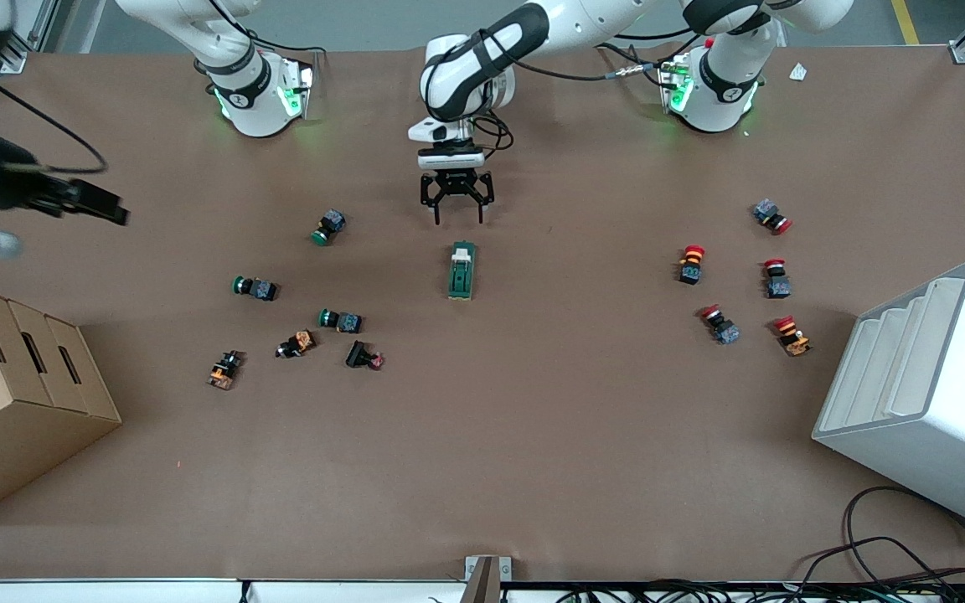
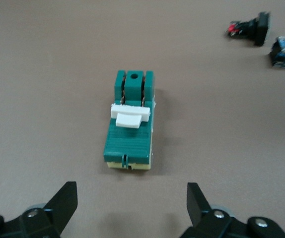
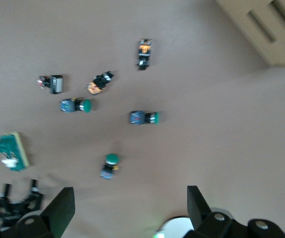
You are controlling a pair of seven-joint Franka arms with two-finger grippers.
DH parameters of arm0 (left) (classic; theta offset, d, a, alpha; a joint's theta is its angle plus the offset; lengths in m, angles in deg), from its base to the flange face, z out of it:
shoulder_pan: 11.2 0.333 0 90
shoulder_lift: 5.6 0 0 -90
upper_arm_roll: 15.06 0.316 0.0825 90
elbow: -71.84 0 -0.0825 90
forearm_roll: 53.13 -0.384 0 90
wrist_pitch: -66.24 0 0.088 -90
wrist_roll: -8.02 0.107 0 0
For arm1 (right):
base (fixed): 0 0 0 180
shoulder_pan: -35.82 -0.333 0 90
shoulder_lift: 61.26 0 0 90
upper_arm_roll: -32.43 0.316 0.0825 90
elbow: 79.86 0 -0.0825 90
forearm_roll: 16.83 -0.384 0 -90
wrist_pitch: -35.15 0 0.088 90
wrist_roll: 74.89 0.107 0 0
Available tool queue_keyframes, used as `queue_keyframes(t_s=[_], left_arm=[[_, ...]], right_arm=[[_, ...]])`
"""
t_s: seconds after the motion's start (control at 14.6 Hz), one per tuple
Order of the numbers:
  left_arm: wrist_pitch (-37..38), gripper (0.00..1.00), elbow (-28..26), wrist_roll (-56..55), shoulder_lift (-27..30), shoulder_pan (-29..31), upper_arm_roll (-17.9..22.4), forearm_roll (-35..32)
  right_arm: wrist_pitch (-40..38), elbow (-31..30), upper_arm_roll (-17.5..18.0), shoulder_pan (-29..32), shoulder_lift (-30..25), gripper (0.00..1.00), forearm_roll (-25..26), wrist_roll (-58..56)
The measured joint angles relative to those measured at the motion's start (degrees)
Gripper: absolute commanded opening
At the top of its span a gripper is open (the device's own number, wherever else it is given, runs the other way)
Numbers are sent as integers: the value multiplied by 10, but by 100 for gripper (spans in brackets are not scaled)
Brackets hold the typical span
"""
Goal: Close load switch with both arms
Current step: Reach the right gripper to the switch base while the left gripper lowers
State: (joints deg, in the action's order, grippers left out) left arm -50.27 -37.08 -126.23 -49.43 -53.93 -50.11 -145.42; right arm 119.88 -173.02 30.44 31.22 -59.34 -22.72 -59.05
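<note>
The left hand (image 1: 457, 219) is hanging low over the middle of the worktop (image 1: 533, 435), its fingers spread wide and holding nothing; the load switch (image 1: 462, 270) is lying flat on the worktop just ahead of its fingertips, apart from them, with its long side pointing along the line of the hand; in the left wrist view the load switch (image 2: 130, 121) is sitting between the two fingers (image 2: 63, 203) and a little in front, so I judge the hand is lining up to come down on it; the white lever (image 2: 131, 115) is lying across the green body; the right hand (image 1: 85, 201) is moving fast high over the right arm's end of the worktop, well apart from the load switch (image 3: 12, 152), its fingers also spread and empty; the green push buttons (image 1: 332, 226) are lying between the right hand and the switch.
</note>
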Motion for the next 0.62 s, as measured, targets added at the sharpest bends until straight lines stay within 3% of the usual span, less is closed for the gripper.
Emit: queue_keyframes(t_s=[0.21,0.62], left_arm=[[0,96,-19,-37,-8,1,12,-74],[48,96,-22,-76,-41,-2,35,-189]], right_arm=[[78,-38,2,-48,30,100,-17,85],[284,-171,3,-140,53,100,-77,246]])
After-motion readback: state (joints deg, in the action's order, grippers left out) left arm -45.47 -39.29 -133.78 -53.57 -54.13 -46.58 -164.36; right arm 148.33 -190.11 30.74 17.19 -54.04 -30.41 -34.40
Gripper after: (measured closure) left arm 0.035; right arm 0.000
